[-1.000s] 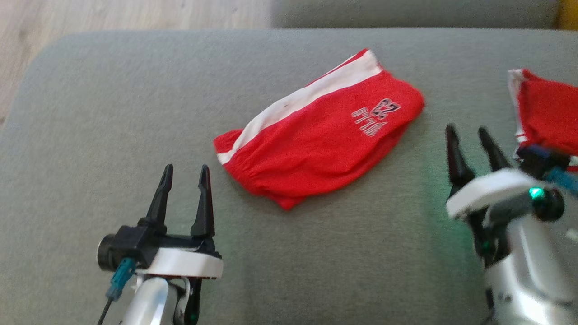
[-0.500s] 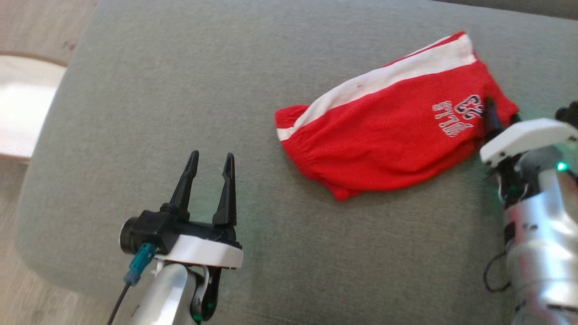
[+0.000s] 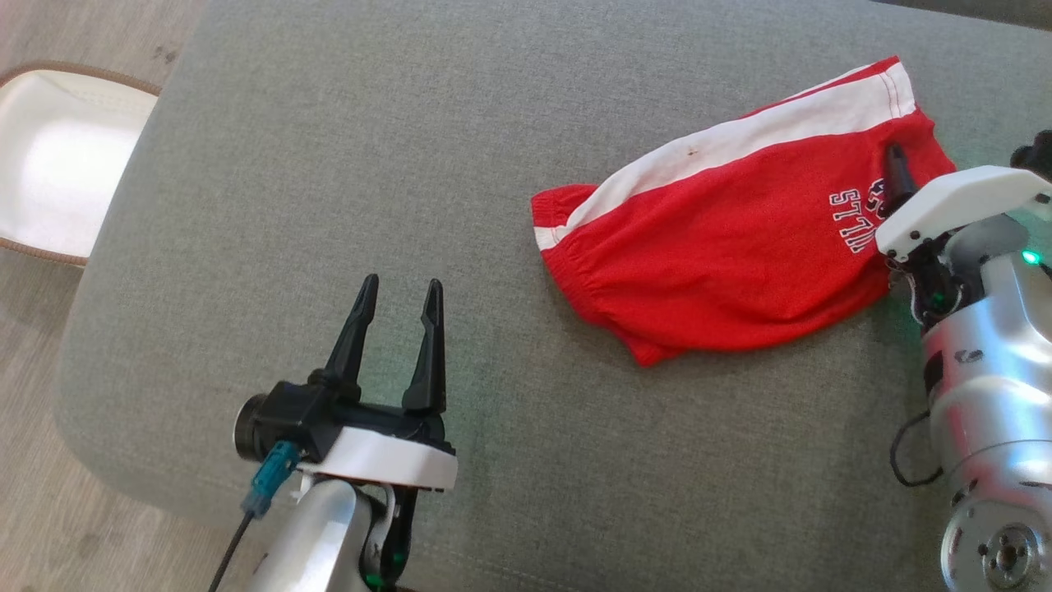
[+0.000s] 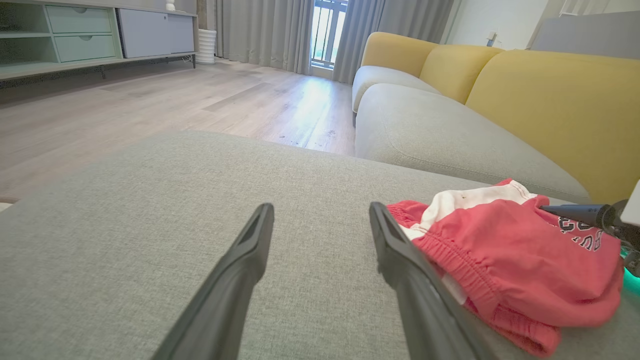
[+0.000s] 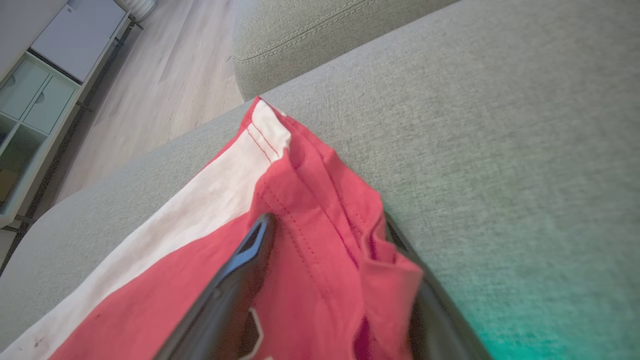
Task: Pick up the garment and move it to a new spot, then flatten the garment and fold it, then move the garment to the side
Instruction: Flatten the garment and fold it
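Head view: red shorts (image 3: 723, 247) lie flat-ish on the grey cushion (image 3: 370, 148), at about 2 o'clock. White stripe (image 3: 740, 144) runs along their far edge. Elastic waistband end points to 9 o'clock, hem end to 3 o'clock. Printed lettering (image 3: 851, 222) sits near the hem.

Right gripper (image 5: 327, 229) is at the hem, 3 o'clock side. Jaws stand wide and straddle the folded hem edge, one finger (image 3: 897, 168) lying over the cloth. Whether the pads press the fabric I cannot tell; nothing is lifted.

Left gripper (image 3: 402, 284) is at 7 o'clock, jaws wide, nothing between them, tips above bare cushion, well apart from the shorts.

Edges: the cushion's rounded edge curves from 11 o'clock down to 7 o'clock, wood floor (image 3: 41, 510) beyond it. A white seat (image 3: 49, 156) with a brown rim is at 9 o'clock, off the cushion.

Open room: bare cushion from centre to 10 o'clock, and from 5 to 6 o'clock below the shorts.

Left wrist view: yellow sofa (image 4: 550, 90) behind the cushion.
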Tool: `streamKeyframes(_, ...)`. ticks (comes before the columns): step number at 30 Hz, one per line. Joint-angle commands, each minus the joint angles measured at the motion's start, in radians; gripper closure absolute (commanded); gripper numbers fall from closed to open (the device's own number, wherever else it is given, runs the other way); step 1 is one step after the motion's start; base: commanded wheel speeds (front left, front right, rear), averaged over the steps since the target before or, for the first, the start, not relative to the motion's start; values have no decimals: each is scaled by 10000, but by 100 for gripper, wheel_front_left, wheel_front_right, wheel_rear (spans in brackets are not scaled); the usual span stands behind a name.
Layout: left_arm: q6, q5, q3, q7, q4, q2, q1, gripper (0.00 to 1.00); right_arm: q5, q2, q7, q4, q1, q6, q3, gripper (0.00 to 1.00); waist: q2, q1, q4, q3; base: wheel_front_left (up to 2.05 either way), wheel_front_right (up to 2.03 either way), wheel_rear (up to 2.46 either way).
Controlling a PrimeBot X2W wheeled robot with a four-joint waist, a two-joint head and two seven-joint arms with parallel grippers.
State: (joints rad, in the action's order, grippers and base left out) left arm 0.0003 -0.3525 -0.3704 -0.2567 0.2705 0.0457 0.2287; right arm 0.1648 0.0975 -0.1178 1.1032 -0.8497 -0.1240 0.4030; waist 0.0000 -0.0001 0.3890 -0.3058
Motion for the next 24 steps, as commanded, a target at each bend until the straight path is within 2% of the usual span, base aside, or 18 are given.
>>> streamKeyframes(1, 38, -82, 237, -51, -323, 46, 319, 0, -107, -472, -147, 457, 258, -67, -171, 81, 0, 1, -23, -9, 0, 0, 0)
streamKeyframes(2, 41, -89, 231, -51, -318, 46, 325, 0, -167, -472, -95, 541, 202, -67, -176, 100, 0, 1, -38, -13, 0, 0, 0)
streamKeyframes(13, 36, -73, 206, -51, -220, 45, 401, 0, -295, -472, 1108, 769, -164, -67, -429, 100, 0, 1, -371, 147, 0, 0, 0)
streamKeyframes(20, -11, 76, 308, -51, -85, 45, 157, 0, -383, -251, 2117, 397, 303, -67, 324, 100, 0, 1, -844, 664, 0, 0, 0)
streamKeyframes(24, -63, 205, 464, -51, -38, 45, -24, 0, -353, -91, 2567, 94, 948, -67, 1204, 100, 0, 1, -1279, 1085, 0, 0, 0)
